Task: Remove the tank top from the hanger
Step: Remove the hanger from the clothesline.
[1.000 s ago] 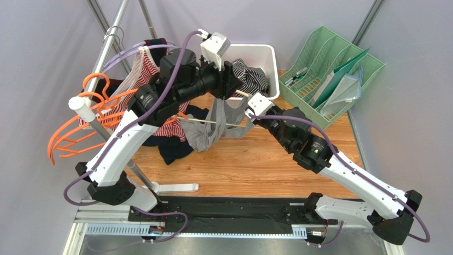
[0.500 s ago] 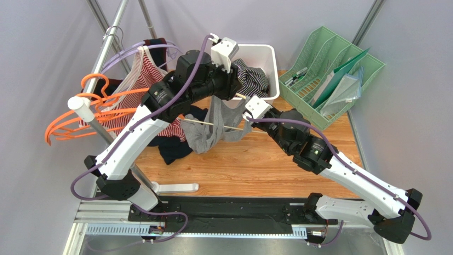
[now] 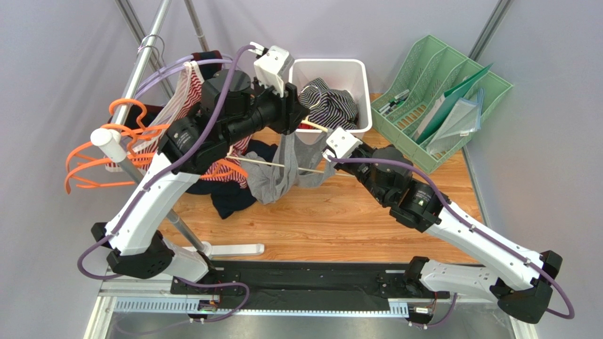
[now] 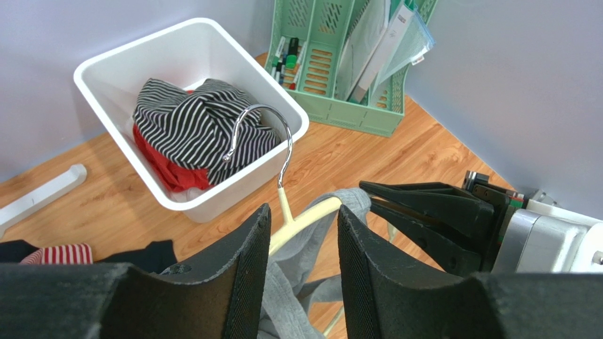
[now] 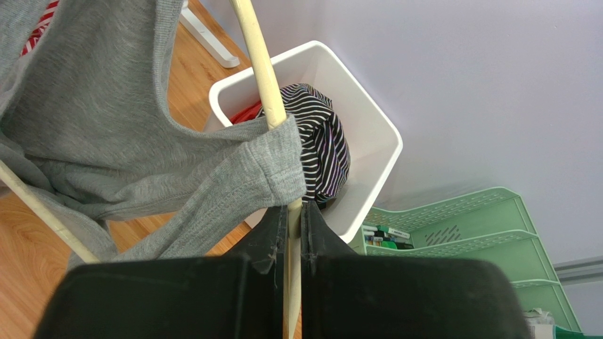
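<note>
A wooden table stands against pale lilac walls. From above, a white bin sits at 12 o'clock, a green file tray at 2 o'clock and orange hangers at 9 o'clock. Both arms reach inward and meet near the centre, where the grey tank top hangs on the hanger.

Left wrist view: the left gripper has its jaws partly spread astride a strap and the hanger's shoulder. Whether they pinch, I cannot tell. Print on the tray's pens is too small to read.

Right wrist view: the right gripper, at 6 o'clock, is clamped on the hanger's pale rod, with the strap draped just above.
</note>
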`<action>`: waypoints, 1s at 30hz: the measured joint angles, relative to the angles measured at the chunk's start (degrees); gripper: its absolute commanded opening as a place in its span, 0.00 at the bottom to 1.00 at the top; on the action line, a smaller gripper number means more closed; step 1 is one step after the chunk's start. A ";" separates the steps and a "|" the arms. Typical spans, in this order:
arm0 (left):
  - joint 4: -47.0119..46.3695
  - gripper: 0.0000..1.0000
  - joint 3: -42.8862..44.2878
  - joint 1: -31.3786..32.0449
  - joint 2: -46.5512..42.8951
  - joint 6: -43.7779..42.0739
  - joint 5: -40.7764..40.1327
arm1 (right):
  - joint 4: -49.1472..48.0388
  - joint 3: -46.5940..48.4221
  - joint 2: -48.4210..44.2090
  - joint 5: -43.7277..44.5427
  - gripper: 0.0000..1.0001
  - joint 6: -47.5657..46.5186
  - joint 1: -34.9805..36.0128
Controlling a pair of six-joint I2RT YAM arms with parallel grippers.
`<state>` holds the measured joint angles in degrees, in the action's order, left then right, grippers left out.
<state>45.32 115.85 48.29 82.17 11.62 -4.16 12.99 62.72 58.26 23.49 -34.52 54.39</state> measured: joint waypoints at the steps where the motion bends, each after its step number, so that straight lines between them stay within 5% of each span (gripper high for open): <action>1: -0.09 0.46 0.00 0.00 -0.15 0.00 0.00 | 0.02 0.00 0.00 0.00 0.00 0.00 0.09; 14: 0.81 0.41 0.00 0.00 6.84 -0.26 -2.25 | 0.07 0.00 -0.13 0.63 0.00 -0.55 1.81; 20: 1.36 0.21 0.00 0.00 7.45 -0.50 -2.99 | 0.11 0.00 -0.76 1.14 0.00 -1.31 2.58; 23: 1.40 0.01 0.00 0.00 7.45 -0.52 -2.91 | 0.09 0.00 -1.20 1.42 0.00 -1.31 2.86; 27: 0.63 0.00 0.02 0.20 7.21 -0.22 -1.95 | 0.24 0.00 -1.31 2.67 0.05 -0.98 3.30; 30: -0.37 0.00 -0.35 0.44 6.51 -0.22 -1.20 | -0.35 0.00 -1.31 3.98 0.19 1.05 3.34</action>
<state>44.95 115.50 48.73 88.68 11.40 -5.37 12.64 62.72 56.95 27.46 -33.47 57.74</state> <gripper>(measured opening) 0.036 0.096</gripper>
